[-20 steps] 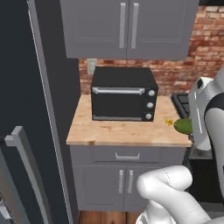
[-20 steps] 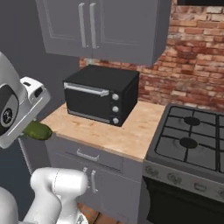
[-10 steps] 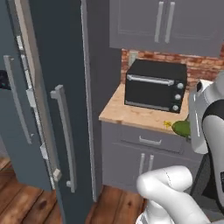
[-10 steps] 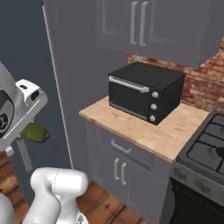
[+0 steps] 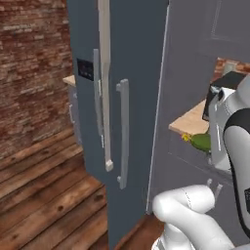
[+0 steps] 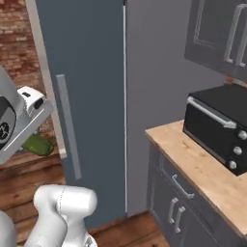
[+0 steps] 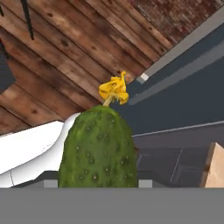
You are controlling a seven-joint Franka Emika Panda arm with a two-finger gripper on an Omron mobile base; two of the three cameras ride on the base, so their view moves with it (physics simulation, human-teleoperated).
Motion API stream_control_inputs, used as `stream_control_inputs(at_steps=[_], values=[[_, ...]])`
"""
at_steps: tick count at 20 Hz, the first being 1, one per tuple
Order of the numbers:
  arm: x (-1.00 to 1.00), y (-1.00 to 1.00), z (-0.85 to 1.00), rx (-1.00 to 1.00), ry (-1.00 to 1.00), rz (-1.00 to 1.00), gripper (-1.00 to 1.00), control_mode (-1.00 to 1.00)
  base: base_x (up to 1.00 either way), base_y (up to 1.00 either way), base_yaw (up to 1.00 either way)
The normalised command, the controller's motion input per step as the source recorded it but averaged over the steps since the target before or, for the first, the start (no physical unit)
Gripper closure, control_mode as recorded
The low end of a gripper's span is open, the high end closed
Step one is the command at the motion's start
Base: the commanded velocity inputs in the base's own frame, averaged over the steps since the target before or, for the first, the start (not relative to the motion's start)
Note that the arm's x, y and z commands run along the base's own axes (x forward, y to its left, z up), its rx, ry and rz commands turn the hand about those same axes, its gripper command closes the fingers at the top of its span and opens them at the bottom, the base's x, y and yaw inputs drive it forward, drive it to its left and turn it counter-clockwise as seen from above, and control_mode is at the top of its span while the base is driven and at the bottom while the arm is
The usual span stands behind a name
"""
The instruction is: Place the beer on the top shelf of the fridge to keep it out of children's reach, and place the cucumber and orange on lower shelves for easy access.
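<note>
End effector (image 7: 98, 186) grips one cucumber (image 7: 98, 148) near the fridge (image 5: 136, 73) with two handles.

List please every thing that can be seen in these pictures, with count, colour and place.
fridge: one, slate grey, door ajar, left of the counter
oven: one, black, on the counter
counter: two, pale wood tops, grey cabinets under them, the second one beyond the fridge on its left
upper cabinets: grey, above the oven
floor: brown wood planks
brick wall: red-brown, left of the fridge
cucumber: one, dark green, yellow flower at its tip, in the hand
hand: one, white, shut on the cucumber
</note>
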Motion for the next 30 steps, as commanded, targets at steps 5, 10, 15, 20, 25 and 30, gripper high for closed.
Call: stream_control_inputs(at_steps=[5, 10, 15, 20, 25, 30], values=[[0.0, 0.0, 0.0, 0.0, 0.0, 0.0, 1.0, 1.0, 0.0, 0.03, 0.72], [0.0, 0.0, 0.0, 0.0, 0.0, 0.0, 1.0, 1.0, 0.03, 0.25, 0.64], [0.0, 0.0, 0.0, 0.0, 0.0, 0.0, 1.0, 1.0, 0.28, 0.41, 0.54], [0.0, 0.0, 0.0, 0.0, 0.0, 0.0, 1.0, 1.0, 0.58, 0.49, 0.39], [0.0, 0.0, 0.0, 0.0, 0.0, 0.0, 1.0, 1.0, 0.82, 0.49, 0.15], [0.0, 0.0, 0.0, 0.0, 0.0, 0.0, 1.0, 1.0, 0.87, 0.29, -0.08]])
